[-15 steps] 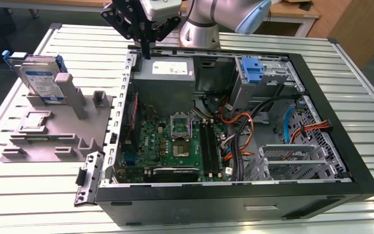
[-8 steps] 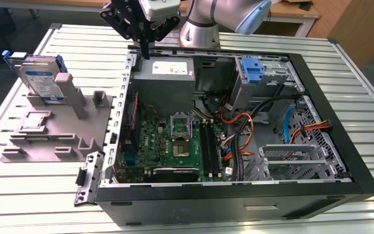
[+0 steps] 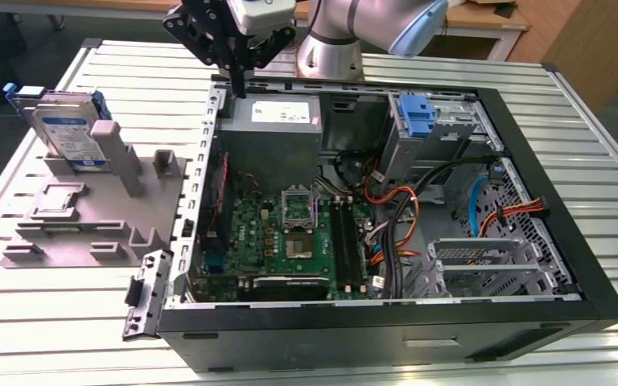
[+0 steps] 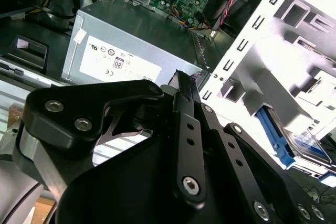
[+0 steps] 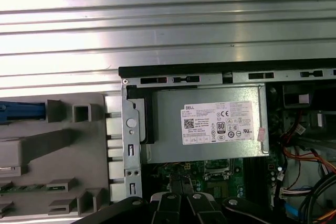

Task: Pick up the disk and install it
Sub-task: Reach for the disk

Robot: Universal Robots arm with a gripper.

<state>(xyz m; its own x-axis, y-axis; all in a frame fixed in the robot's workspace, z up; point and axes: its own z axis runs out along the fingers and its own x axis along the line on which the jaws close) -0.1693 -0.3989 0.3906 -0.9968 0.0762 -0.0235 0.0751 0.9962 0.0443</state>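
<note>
Slatted bench [image 3: 62, 330] holds the open computer case [image 3: 395, 334] under my empty, pressed-together hand [image 3: 241, 84], the disk [image 3: 70, 135] upright in its grey stand [image 3: 94, 225] well apart; dropping here I'd likely hit that case.

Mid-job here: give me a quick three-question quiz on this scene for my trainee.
1. True or false: the tool is holding the disk.
2. Where is the disk? A) standing in the grey stand B) flat on the motherboard C) in the drive cage
3. Fill in: in the exterior view, the tool is nearest to the grey ____ with the white label.
Key: 1 false, the tool is shut on nothing; 2 A; 3 power supply.
</note>
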